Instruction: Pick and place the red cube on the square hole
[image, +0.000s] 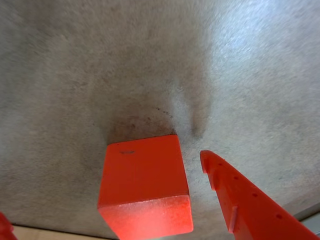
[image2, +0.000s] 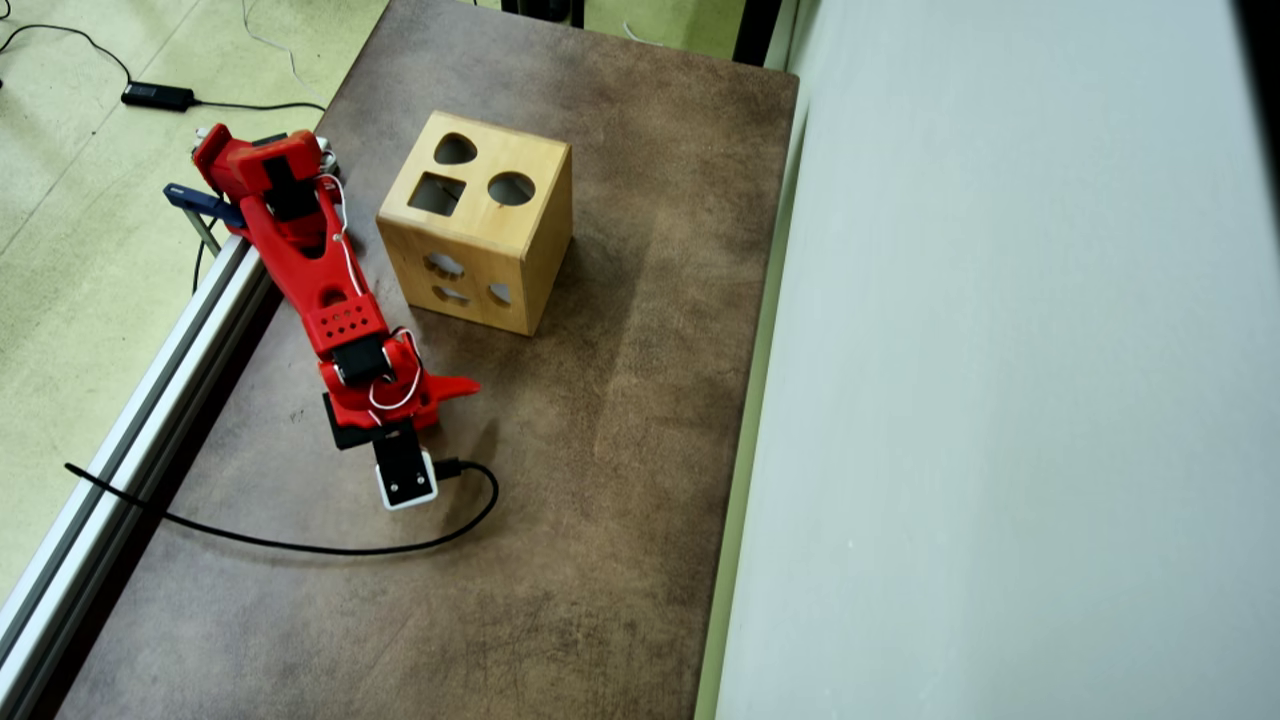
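Right now the cube (image: 145, 187) sits on the brown desk (image2: 620, 420), and in the wrist view it lies between the fingers: one finger (image: 250, 205) stands just to its right with a clear strip of desk between them, while only a sliver of the other shows at the bottom left corner of that view. So the gripper (image: 120, 220) is spread wide around the cube and pinching nothing; neither finger appears to touch it. The cube sits slightly skewed to the right finger, its near face turned a little away from square, so no long axis matters, only that twist.

From overhead the cube itself is hidden under the arm (image2: 330, 300), which reaches out from the desk's left edge and ends roughly midway along that edge, a short way in. The box (image2: 480, 225) stands nearer the far edge, beyond and to the right of the gripper, apart from it. Its square hole (image2: 437, 194) is on the top face, at the left, beside the round one.

My judgement: the coming move is a plain close on the cube, and the gap is wider on the left than on the right, so the cube may slide or turn a little as the fingers meet it.
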